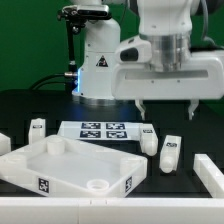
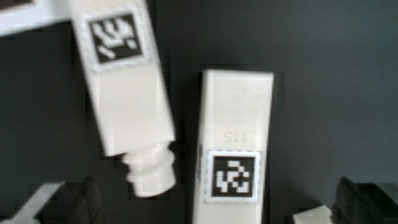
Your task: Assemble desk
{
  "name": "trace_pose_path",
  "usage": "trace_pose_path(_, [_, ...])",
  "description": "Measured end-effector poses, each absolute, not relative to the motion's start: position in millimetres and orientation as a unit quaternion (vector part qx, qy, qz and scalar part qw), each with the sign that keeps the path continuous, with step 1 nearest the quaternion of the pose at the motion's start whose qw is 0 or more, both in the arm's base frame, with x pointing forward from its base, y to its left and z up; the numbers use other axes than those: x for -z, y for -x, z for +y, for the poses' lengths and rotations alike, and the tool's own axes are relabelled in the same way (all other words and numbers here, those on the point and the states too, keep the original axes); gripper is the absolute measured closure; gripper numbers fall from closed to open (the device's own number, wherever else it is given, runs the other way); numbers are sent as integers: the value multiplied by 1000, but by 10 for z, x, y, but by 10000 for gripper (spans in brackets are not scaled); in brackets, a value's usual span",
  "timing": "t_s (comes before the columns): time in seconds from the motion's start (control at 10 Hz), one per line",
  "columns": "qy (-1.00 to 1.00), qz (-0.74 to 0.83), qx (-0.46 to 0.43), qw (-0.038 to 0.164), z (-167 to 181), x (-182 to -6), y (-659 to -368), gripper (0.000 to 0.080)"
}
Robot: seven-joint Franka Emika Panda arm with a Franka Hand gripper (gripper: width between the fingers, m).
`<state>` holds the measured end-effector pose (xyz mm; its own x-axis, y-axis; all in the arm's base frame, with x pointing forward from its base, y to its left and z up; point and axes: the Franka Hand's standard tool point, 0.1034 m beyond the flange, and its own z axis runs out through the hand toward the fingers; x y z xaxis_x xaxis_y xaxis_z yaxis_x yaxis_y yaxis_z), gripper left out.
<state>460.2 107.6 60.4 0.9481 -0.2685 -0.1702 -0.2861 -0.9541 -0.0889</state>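
- Gripper [image 1: 166, 104] is held empty, jaws wide apart, over one leg [image 2: 235, 130] and a second leg [image 2: 125, 90], presumably lined up for a grasp.
- Desk top [image 1: 70, 168] is laid sockets-up near the worktop's front edge, ready for legs.

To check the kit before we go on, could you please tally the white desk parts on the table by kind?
Desk top: 1
Legs: 3
Total: 4
Not counted: white pieces cut off at the exterior view's left and right edges; I cannot tell what they are.
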Motion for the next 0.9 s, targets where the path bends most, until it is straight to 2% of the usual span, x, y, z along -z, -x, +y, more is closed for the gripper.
trace_pose_path(0.1, [986,139,-78,54,1198,-572,-4723,151])
trace_pose_path(0.6, [986,134,-77,54,1159,-556,-4740,151])
trace_pose_path(0.9, [988,131,-66,48,1085,-379,-5036,151])
